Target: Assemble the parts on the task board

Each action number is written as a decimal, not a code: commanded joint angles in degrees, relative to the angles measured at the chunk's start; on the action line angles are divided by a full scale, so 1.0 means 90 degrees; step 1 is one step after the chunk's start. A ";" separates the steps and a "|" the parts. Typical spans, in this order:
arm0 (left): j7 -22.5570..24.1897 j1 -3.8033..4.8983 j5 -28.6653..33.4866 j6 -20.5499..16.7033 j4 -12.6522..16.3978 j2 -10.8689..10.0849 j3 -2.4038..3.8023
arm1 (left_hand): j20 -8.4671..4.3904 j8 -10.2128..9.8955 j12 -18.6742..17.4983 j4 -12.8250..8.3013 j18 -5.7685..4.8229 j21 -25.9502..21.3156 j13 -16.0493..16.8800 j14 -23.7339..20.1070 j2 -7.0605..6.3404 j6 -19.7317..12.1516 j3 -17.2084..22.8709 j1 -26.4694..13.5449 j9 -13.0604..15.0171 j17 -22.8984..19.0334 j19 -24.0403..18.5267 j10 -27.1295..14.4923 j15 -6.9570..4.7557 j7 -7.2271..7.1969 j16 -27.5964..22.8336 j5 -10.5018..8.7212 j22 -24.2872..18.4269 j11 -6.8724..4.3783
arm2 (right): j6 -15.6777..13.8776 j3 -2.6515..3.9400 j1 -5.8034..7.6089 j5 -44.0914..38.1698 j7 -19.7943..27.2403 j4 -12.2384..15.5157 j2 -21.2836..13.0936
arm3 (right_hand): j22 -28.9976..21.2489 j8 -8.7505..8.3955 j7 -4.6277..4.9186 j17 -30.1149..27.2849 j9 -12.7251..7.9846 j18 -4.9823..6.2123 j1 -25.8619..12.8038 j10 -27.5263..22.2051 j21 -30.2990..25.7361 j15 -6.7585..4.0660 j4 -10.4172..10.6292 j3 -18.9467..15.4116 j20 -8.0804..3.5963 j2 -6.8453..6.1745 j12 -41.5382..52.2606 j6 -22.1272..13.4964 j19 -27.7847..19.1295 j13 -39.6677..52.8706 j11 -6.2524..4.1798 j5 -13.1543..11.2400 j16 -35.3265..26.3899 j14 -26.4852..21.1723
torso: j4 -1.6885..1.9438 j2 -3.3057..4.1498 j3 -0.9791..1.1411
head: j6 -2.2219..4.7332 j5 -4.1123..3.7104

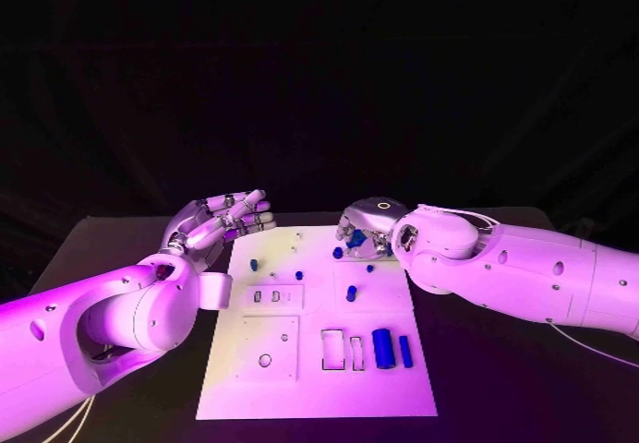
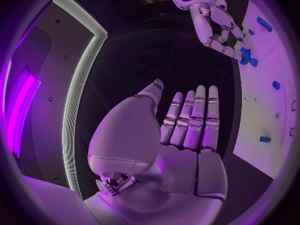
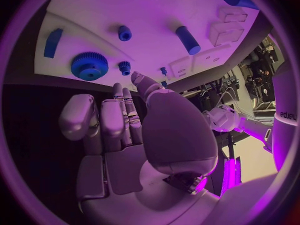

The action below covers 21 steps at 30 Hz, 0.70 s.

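Observation:
The white task board [image 1: 309,388] lies in the middle of the table. My right hand [image 1: 364,225] hovers over its far edge, fingers pointing down at a blue gear [image 1: 355,239]. In the right wrist view the gear [image 3: 89,66] and a smaller gear [image 3: 125,67] sit on the board [image 3: 125,5] just beyond the fingertips of that hand [image 3: 128,130], which holds nothing. My left hand [image 1: 222,224] is raised beside the board's far left corner, its fingers straight and its palm [image 2: 181,140] empty. The left wrist view shows the right hand [image 2: 215,27] reaching the gear [image 2: 247,58].
A thick blue cylinder [image 1: 383,348] and a thin blue bar [image 1: 404,349] lie near the board's right front, beside rectangular slots [image 1: 343,350]. A blue peg [image 1: 352,293] and small blue pieces [image 1: 301,275] stand mid-board. Black table surrounds the board.

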 commanded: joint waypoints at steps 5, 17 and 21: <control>0.0009 0.0038 -0.0004 0.0153 0.0089 -0.0032 0.0011 | -0.0003 -0.0029 -0.0026 -0.0028 0.0074 0.0041 -0.0003 0.0061 0.0046 0.0026 -0.0009 -0.0046 0.0002 0.0000 0.0058 0.0030 0.0004 0.0123 -0.0022 -0.0011 0.0006 0.0017 | 0.0306 0.0002 0.0004 -0.0391 -0.0196 -0.0069 0.0110 | 0.0397 -0.0022 0.0002 0.0294 0.0018 -0.0153 0.0038 -0.0043 0.0300 0.0057 0.0069 0.0035 0.0022 -0.0047 0.0053 -0.0052 0.0086 0.0027 0.0001 0.0002 0.0289 0.0317 | 0.0065 0.0092 -0.0012 | 0.0012 -0.0023; 0.0003 0.0081 -0.0004 0.0173 0.0197 -0.0081 0.0014 | -0.0006 -0.0048 -0.0050 -0.0026 0.0072 0.0051 -0.0005 0.0060 0.0051 0.0018 -0.0024 -0.0070 -0.0001 -0.0004 0.0065 0.0018 0.0009 0.0132 -0.0041 -0.0012 0.0007 0.0026 | 0.0358 -0.0002 0.0000 -0.0405 -0.0229 -0.0191 0.0243 | 0.0878 -0.0010 0.0023 0.0591 0.0034 -0.0213 0.0094 0.0030 0.0656 0.0056 0.0117 0.0175 0.0048 0.0002 0.0113 -0.0012 0.0158 0.0040 0.0004 0.0091 0.0589 0.0330 | 0.0106 0.0181 -0.0010 | 0.0070 -0.0036; 0.0000 0.0085 -0.0004 0.0190 0.0238 -0.0085 0.0014 | -0.0006 -0.0050 -0.0052 -0.0026 0.0072 0.0052 -0.0005 0.0059 0.0051 0.0018 -0.0026 -0.0073 -0.0001 -0.0004 0.0065 0.0017 0.0010 0.0133 -0.0044 -0.0012 0.0007 0.0027 | 0.0397 -0.0005 -0.0002 -0.0419 -0.0243 -0.0221 0.0286 | 0.0958 -0.0010 0.0025 0.0646 0.0037 -0.0223 0.0102 0.0036 0.0715 0.0059 0.0120 0.0201 0.0050 0.0007 0.0117 -0.0006 0.0172 0.0038 0.0001 0.0093 0.0641 0.0334 | 0.0135 0.0207 -0.0012 | 0.0075 -0.0062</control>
